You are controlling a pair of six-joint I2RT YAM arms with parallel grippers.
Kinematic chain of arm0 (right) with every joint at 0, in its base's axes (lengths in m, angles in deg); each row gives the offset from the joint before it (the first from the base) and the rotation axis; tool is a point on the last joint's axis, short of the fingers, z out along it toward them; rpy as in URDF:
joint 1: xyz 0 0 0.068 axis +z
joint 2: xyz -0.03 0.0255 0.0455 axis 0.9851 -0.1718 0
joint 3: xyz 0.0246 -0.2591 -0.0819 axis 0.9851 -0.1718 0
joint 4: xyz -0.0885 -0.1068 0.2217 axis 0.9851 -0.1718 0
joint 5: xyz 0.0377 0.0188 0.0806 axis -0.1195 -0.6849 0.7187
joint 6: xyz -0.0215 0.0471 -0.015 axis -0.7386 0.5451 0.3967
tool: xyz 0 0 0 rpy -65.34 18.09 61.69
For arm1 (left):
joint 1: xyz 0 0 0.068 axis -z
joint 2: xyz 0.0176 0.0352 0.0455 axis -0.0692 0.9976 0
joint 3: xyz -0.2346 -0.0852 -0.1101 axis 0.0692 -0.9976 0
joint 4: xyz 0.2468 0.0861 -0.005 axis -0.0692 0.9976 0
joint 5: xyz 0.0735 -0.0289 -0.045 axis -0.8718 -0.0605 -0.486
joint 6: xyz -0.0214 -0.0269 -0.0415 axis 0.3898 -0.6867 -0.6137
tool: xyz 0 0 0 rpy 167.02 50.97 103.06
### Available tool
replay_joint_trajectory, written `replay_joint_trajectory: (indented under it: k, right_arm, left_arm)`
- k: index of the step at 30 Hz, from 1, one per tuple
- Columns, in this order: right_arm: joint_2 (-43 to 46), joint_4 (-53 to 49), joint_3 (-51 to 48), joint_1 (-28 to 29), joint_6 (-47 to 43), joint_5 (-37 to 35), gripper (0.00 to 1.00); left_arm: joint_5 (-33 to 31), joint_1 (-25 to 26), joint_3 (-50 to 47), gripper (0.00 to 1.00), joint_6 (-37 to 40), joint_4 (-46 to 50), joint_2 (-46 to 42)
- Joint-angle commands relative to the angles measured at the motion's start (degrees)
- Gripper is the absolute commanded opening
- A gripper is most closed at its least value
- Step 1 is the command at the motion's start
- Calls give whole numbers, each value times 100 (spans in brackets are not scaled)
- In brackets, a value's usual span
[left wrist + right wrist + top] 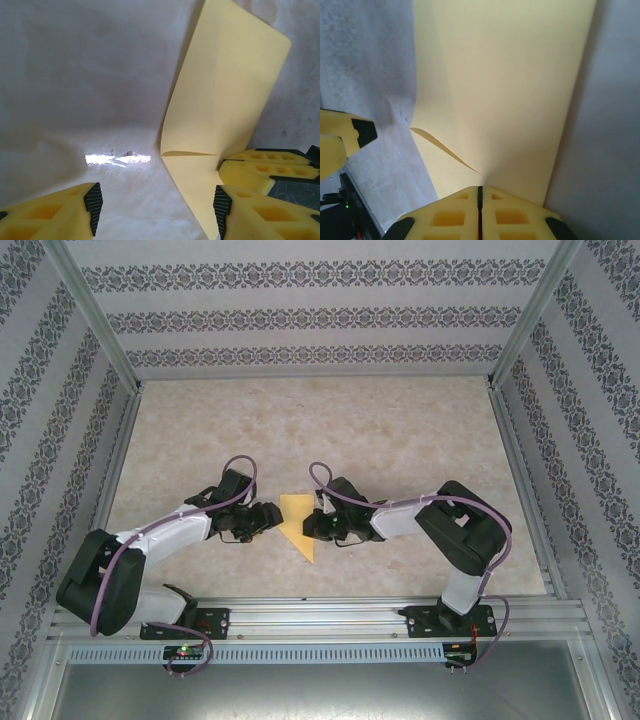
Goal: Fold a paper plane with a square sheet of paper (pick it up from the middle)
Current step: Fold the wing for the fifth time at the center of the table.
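The yellow square sheet of paper point(298, 523) is folded to a shape with a point toward the near edge, between the two grippers at mid-table. My right gripper point(313, 524) is shut on its right side; in the right wrist view the jaws point(480, 189) meet on the paper point(505, 90), which rises with a curled flap. My left gripper point(272, 517) stands open at the paper's left. In the left wrist view its jaws point(155, 205) are wide apart, and the paper point(225, 100) lies just inside the right finger point(222, 205). The right gripper's fingers point(265, 165) pinch the paper there.
The marbled beige tabletop point(330, 430) spreads behind the arms, fenced by patterned walls and aluminium rails point(320, 615). Both arm bases sit on the near rail.
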Motion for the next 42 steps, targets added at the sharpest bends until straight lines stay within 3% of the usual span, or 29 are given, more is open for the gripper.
replay_joint_trajectory:
  k: [1,9,38,42]
  right_arm:
    - [-303,356,-352,-121,41,107,9]
    - [-790,1451,-705,-357,413,581,9]
    - [-1121,1469,-718,-571,288,704,10]
    - [-1106,1422,-707,-608,229,741,11]
  left_arm:
    - [149,34,174,64,135,-232,96]
    - [611,51,355,62,49,-630,584]
    - [1082,70,861,50,75,-1255,1655]
    - [1132,30,900,40,148,-1291,1708]
